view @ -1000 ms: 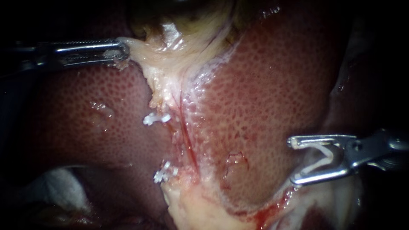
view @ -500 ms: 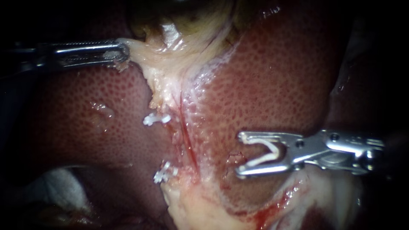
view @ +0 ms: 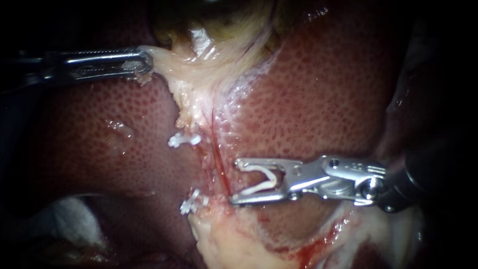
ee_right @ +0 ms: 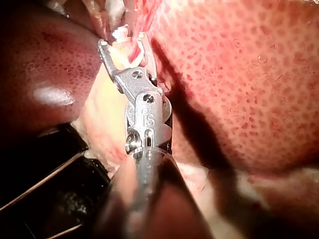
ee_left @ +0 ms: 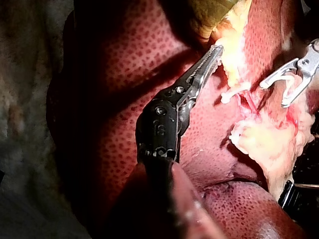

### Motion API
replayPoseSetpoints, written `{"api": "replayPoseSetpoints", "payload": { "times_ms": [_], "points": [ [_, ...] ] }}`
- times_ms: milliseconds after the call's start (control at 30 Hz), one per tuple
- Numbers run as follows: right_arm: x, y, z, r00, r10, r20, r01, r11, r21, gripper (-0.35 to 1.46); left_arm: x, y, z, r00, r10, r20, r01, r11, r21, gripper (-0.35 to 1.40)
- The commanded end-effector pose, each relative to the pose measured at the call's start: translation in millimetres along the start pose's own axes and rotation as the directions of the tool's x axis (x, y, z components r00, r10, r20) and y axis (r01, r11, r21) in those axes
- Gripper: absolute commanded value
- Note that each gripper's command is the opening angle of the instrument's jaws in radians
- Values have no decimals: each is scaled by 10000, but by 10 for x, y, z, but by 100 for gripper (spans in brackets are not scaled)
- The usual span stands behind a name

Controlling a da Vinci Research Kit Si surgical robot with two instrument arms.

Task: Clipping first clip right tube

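Hovering beside the red tube [view: 217, 158], the right tool [view: 235, 182] holds an open white clip [view: 259, 188], ready to straddle it. The left tool [view: 144, 61] pinches pale tissue [view: 172, 62] taut.

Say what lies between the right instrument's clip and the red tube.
Endoscope view: only a sliver of pale tissue separates the clip in the right instrument from the red tube.

Surgical lab: bare liver [view: 323, 89], a white clip [view: 259, 187].

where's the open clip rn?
Endoscope view, right of centre: the clip is held in the right tool, its open end at the red tube.
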Motion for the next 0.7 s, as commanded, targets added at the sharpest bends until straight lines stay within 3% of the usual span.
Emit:
{"api": "replayPoseSetpoints", "payload": {
  "times_ms": [33,367,700],
  "points": [
    [-2,4,5,10000,31,73,-31,10000,-54,50,0,0,0,10000,-1,4,1,10000,5,-35],
    [-11,31,16,9999,60,156,-58,9999,-148,50,1,2,0,10000,-5,2,5,10000,16,-35],
    [-23,33,28,9994,268,236,-266,9996,-85,50,1,3,1,10000,53,4,-53,10000,-4,-35]
  ]
}}
